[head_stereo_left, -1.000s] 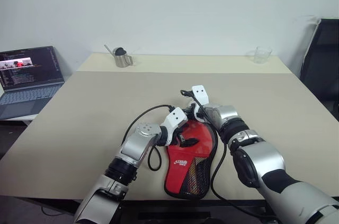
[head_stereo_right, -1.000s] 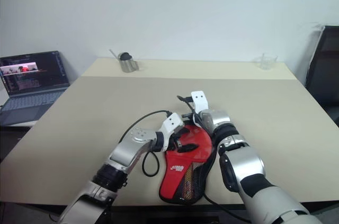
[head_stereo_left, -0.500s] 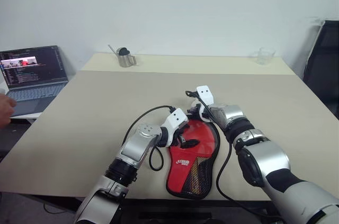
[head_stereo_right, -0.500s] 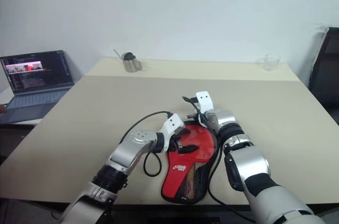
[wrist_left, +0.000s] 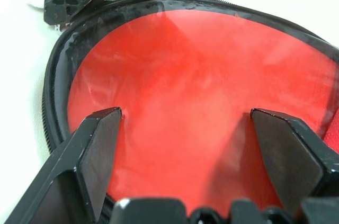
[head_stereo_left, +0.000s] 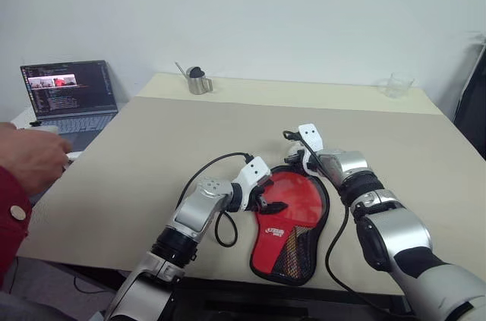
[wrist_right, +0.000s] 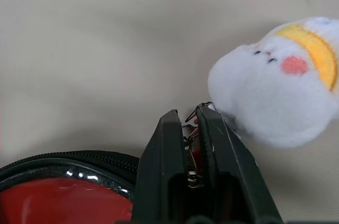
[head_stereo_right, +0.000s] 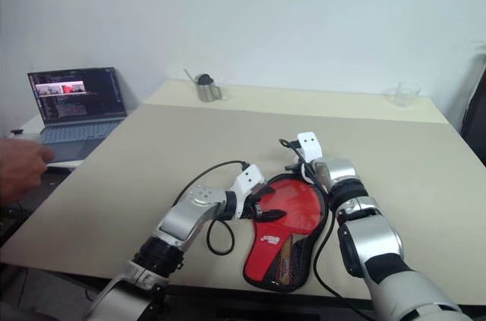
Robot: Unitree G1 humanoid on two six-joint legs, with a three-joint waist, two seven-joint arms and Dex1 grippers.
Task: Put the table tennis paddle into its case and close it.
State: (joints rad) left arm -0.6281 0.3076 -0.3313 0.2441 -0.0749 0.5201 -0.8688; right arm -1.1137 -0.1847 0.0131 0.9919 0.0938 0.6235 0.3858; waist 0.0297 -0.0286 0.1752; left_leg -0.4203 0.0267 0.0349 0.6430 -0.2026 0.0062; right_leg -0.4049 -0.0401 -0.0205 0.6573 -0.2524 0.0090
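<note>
Since a second ago the right gripper (wrist_right: pixel 193 115) has slid a little to the right along the far rim of the case (head_stereo_left: pixel 292 218), and a person's hand (head_stereo_left: pixel 30 158) has come in at the camera's nine o'clock edge; the whole picture has also swung, which is the camera's doing. That right gripper is pressed together, pinching the small metal zip pull at the case's rim, with a white plush charm (wrist_right: pixel 275 83) touching its tips. The left gripper (wrist_left: pixel 185 121) stands spread wide, both fingers (wrist_left: pixel 98 152) resting on the glossy red face of the case, near its nine o'clock edge.

Case-wise, it lies flat on the beige table (head_stereo_left: pixel 152 154), round end at twelve o'clock, mesh pocket and white logo toward six, near the table's front edge. Whether the paddle sits inside cannot be told.

Farther out, a metal cup (head_stereo_left: pixel 199 82) stands at eleven o'clock on the far side, a clear glass (head_stereo_left: pixel 398 85) at one o'clock, and an open laptop (head_stereo_left: pixel 70 97) at ten o'clock beside the table.
</note>
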